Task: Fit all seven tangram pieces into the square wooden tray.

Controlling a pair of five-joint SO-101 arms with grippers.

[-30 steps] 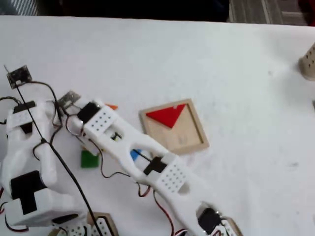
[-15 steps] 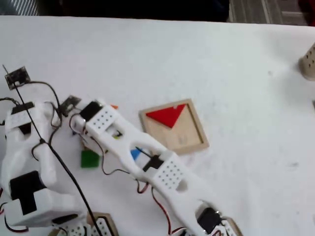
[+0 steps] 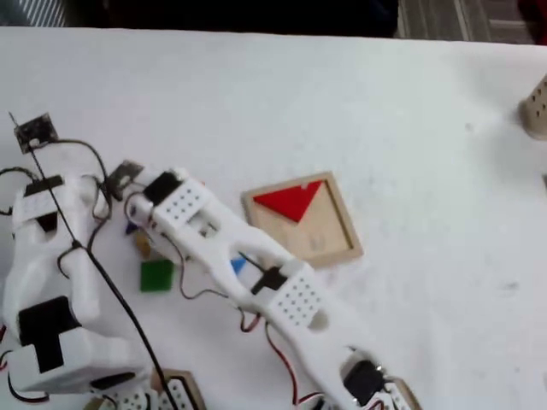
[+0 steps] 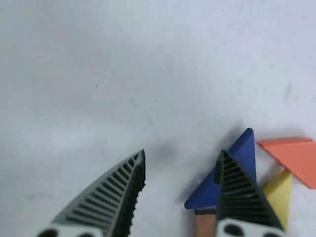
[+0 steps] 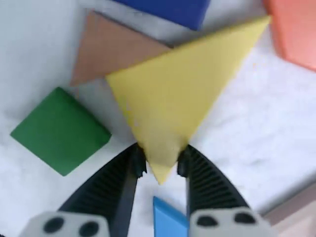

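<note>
Up high, the square wooden tray (image 3: 318, 236) holds a red triangle (image 3: 291, 202), with the green square (image 3: 156, 276) well off to its left. Left wrist: the left gripper (image 4: 182, 157) has its fingers spread wide, one over a blue triangle (image 4: 244, 150). Right wrist: the right gripper (image 5: 160, 160) pinches the yellow triangle (image 5: 173, 94) by a corner.

White table (image 3: 359, 102) — wooden tray (image 3: 323, 237), green square (image 3: 156, 276)
</note>
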